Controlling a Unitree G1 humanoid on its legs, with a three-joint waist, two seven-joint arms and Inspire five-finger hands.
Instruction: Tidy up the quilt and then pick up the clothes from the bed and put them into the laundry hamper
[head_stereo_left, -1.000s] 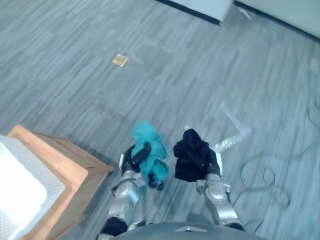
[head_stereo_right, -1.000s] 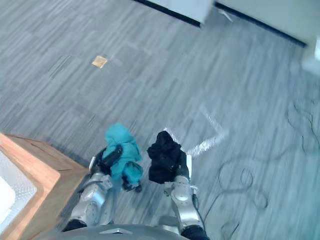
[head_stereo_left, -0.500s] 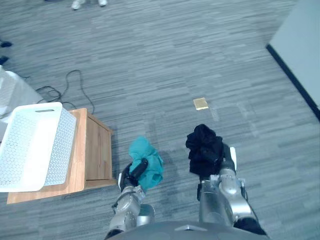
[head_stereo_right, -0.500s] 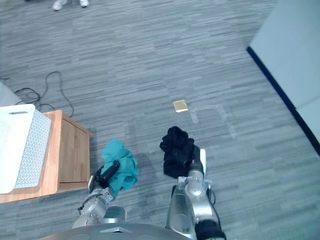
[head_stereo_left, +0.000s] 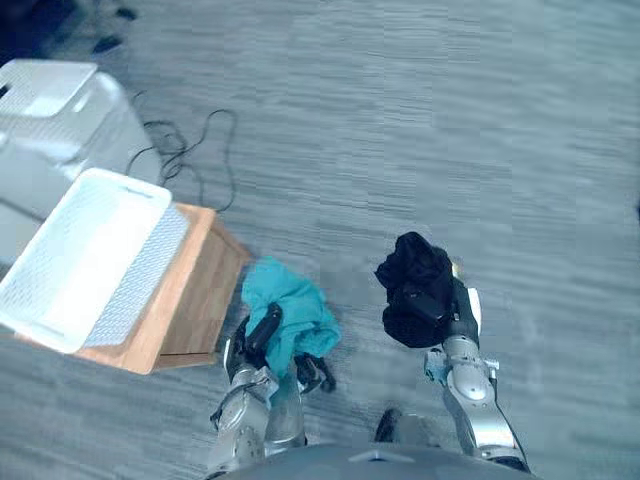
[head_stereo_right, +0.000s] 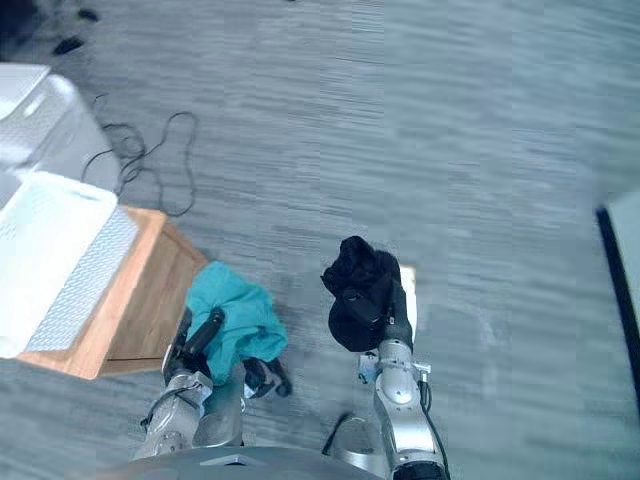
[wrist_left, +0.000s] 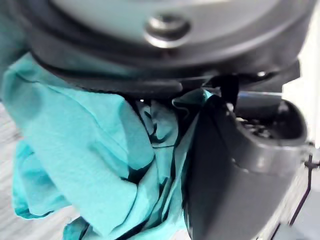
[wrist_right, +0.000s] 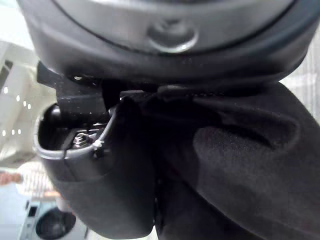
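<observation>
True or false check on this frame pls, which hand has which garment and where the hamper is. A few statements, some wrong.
1. The left hand is shut on the teal garment. True.
2. The right hand holds nothing. False: its fingers are closed on the black garment.
3. The white hamper sits on the wooden stand, to the robot's left. True.
4. The black garment lies inside the hamper. False: it is in the right hand, above the floor and well apart from the hamper.
</observation>
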